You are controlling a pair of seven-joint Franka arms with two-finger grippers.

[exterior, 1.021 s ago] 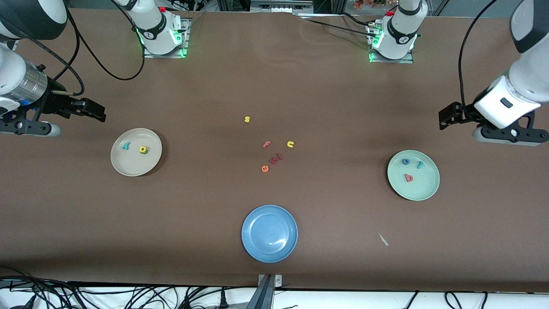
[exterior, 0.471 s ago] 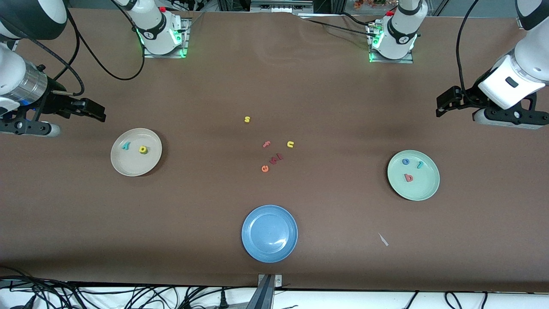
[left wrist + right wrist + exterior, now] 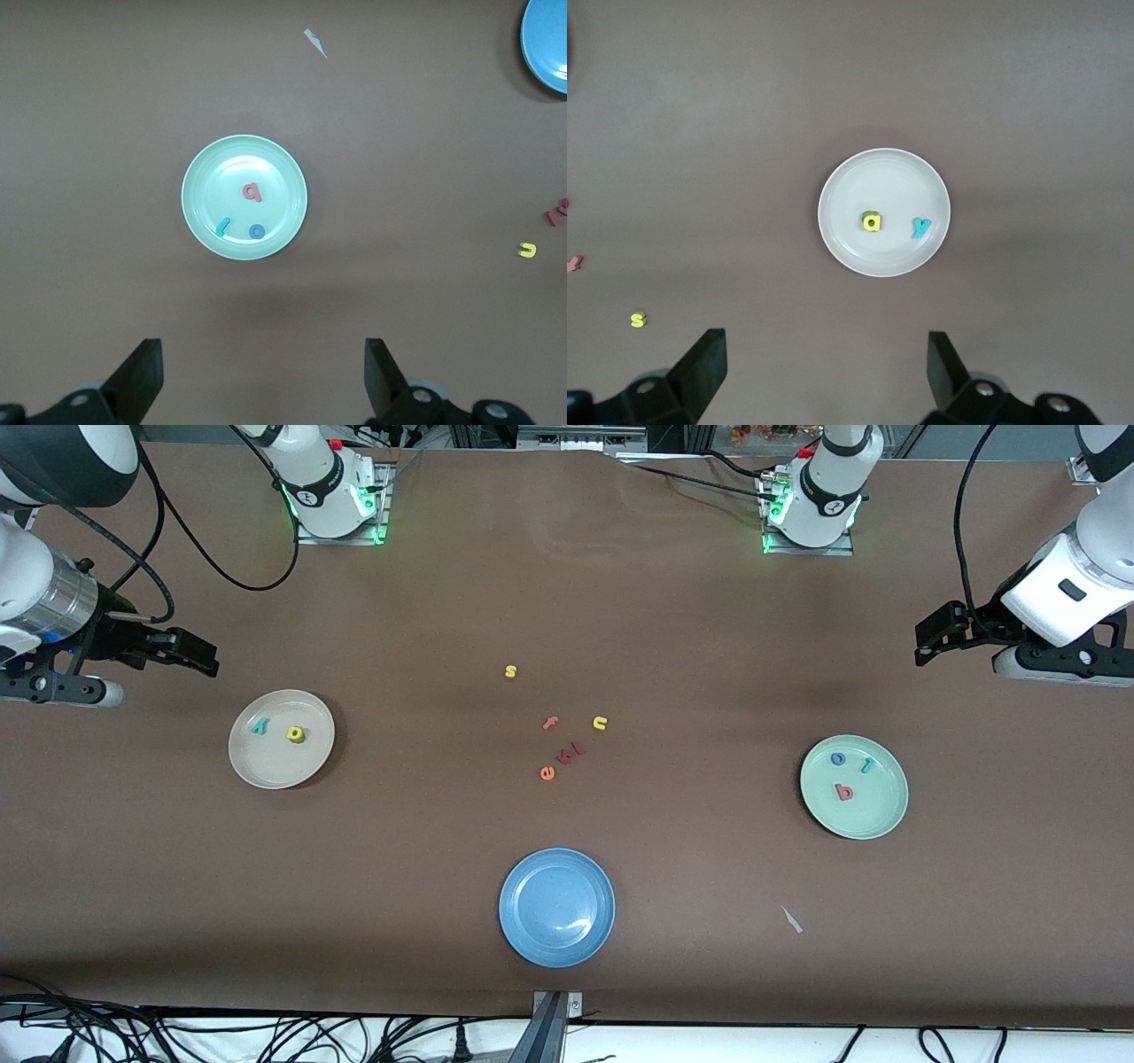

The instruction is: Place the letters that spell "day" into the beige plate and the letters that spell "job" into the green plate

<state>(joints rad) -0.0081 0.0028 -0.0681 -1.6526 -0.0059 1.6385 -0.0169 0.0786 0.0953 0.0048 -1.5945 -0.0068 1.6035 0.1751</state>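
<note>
The left end effector (image 3: 926,642) hangs in the air over bare table at the left arm's end, its two fingers (image 3: 142,376) spread wide with nothing between them. The green plate (image 3: 877,819) lies on the table below it, nearer to the front camera, and holds the three letters of "job": the blue ring-shaped "o" (image 3: 838,759), the teal "j" (image 3: 867,764) just beside it, and the salmon-red "b" (image 3: 845,792) a little nearer the front camera, all apart from one another. The right end effector (image 3: 205,657) hangs over bare table at the right arm's end, also spread wide and holding nothing, its fingers (image 3: 704,367) showing at the edge of the right wrist view. The beige plate (image 3: 257,771) lies nearer to the front camera than the spot under that end effector; in it sit the teal "y" (image 3: 260,726) and the yellow "a" (image 3: 296,734), with the green "d" under the "a" and mostly hidden by it, so that only a green edge shows. In the middle of the table the other letters lie loose: a yellow "s" (image 3: 510,671) farthest from the front camera, a pink "f" (image 3: 551,723) and a yellow "u" (image 3: 600,723) nearer, then two dark red letters (image 3: 571,753) whose shapes cannot be made out, and an orange "e" (image 3: 547,773). A blue plate (image 3: 532,939) lies nearest the front camera, and a small pale scrap (image 3: 791,919) lies on the table toward the left arm's end from it.
</note>
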